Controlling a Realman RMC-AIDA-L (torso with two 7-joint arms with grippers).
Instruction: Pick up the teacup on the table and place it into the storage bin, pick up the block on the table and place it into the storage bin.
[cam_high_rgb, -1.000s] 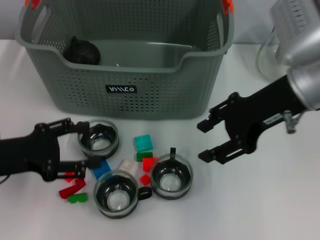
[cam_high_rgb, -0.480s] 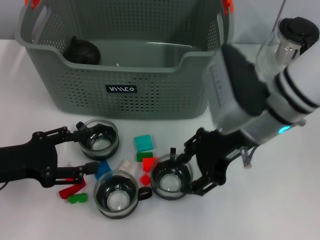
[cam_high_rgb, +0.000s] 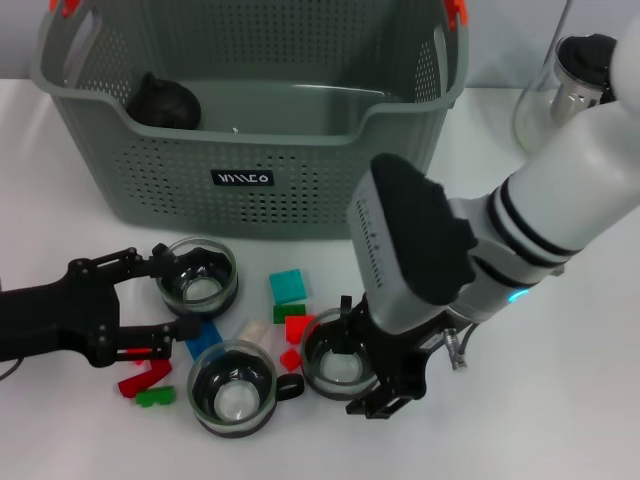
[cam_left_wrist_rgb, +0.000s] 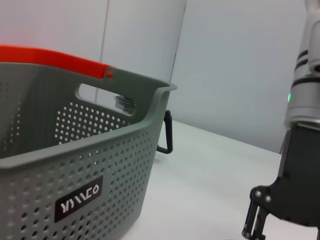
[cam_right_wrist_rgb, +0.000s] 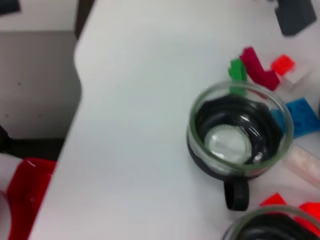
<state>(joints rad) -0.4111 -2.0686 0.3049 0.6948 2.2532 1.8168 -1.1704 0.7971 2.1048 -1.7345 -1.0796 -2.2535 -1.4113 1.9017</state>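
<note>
**Operator:** Teacups first. Where do they sit, and how will they handle?

**Observer:** Head view: your three glass teacups with black liners lie before the grey-green perforated storage bin (cam_high_rgb: 250, 150). The right gripper (cam_high_rgb: 385, 375) is down at the right-hand teacup (cam_high_rgb: 343, 355), jaws apart about its rim. Half a second ago it was higher and further right. The left gripper (cam_high_rgb: 165, 300) hovers with its jaws apart well above the table, much as before. Glass is slippery and fragile, so grip the rim wall gently. The small teal block (cam_high_rgb: 288, 285) is light and stiff.

**Operator:** And the wrist views?

**Observer:** Left wrist: bin wall, the other arm beyond. Right wrist: probably the front-left teacup (cam_right_wrist_rgb: 235, 137), untouched.
</note>
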